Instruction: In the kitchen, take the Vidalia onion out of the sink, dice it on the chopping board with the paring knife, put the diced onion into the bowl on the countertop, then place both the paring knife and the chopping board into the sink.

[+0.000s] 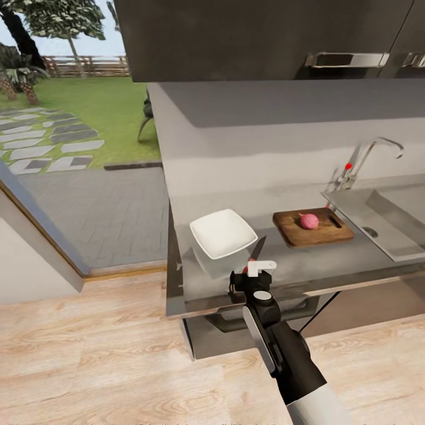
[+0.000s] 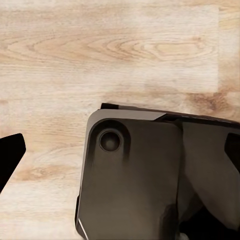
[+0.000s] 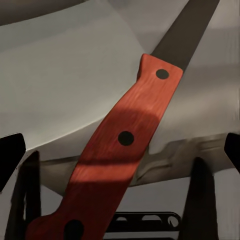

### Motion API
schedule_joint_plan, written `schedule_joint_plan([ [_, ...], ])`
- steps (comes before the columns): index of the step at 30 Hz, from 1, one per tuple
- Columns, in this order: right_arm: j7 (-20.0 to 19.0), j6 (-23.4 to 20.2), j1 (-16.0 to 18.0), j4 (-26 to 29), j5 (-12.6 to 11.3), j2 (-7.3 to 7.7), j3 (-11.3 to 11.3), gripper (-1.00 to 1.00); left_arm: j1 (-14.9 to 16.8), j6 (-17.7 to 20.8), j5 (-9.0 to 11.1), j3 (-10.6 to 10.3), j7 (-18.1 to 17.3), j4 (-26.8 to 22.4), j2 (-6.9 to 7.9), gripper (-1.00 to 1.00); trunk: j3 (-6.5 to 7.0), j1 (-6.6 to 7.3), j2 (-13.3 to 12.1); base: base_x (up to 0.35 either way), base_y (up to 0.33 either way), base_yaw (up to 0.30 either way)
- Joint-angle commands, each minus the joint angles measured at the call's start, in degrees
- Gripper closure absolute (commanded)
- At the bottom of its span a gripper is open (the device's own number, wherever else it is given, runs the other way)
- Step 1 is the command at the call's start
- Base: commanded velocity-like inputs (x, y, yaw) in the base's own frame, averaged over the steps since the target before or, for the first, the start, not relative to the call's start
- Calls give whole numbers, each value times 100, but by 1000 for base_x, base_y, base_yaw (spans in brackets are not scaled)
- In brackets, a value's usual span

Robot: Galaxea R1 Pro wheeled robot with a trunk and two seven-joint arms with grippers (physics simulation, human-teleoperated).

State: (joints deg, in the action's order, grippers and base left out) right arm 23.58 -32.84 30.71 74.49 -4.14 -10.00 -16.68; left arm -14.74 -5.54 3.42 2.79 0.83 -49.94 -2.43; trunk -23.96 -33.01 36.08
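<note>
**What sits on the bench**

I see a grey, shiny bench (image 1: 330,260) with a thin pale front edge. A white bowl (image 1: 222,234) sits on it near the left end. A brown chopping board (image 1: 313,227) lies to the right of the bowl, apart from it. A small pink round onion (image 1: 309,221) rests on the board. The steel sink (image 1: 378,215) is set into the bench just beside the board's right end. A small knife (image 1: 257,249) lies by the bowl's right corner, but I cannot tell if it touches the bench.

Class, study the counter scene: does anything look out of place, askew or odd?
Nothing is spilled or damaged. One oddity: the onion on the chopping board looks pinkish-red and whole. The paring knife lies between the right gripper fingers, blade slanting away from the bowl.
</note>
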Motion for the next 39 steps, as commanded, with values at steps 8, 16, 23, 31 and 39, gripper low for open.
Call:
schedule_joint_plan([
  [8, 72, -27, 6, 6, -37, 0, -11, -100, -3, -8, 35, 3, 5, -7, -3, -100, -35, -2, 7, 0, 0, 0],
  [16, 71, -29, 6, 4, -35, 0, -11, -100, -3, -8, 35, 3, 5, -7, -3, -100, -36, -2, 7, 0, 0, 0],
  [23, 73, -29, 6, 4, -35, 0, -11, -100, -3, -8, 35, 3, 5, -7, -3, -100, -36, -2, 7, 0, 0, 0],
  [31, 76, -29, 6, 4, -35, 0, -11, -100, -3, -8, 35, 3, 5, -7, -3, -100, -36, -2, 7, 0, 0, 0],
  [39, 77, -33, 6, 4, -37, 0, -9, 100, -3, -8, 35, 3, 5, -7, -3, -100, -36, -2, 7, 0, 0, 0],
])
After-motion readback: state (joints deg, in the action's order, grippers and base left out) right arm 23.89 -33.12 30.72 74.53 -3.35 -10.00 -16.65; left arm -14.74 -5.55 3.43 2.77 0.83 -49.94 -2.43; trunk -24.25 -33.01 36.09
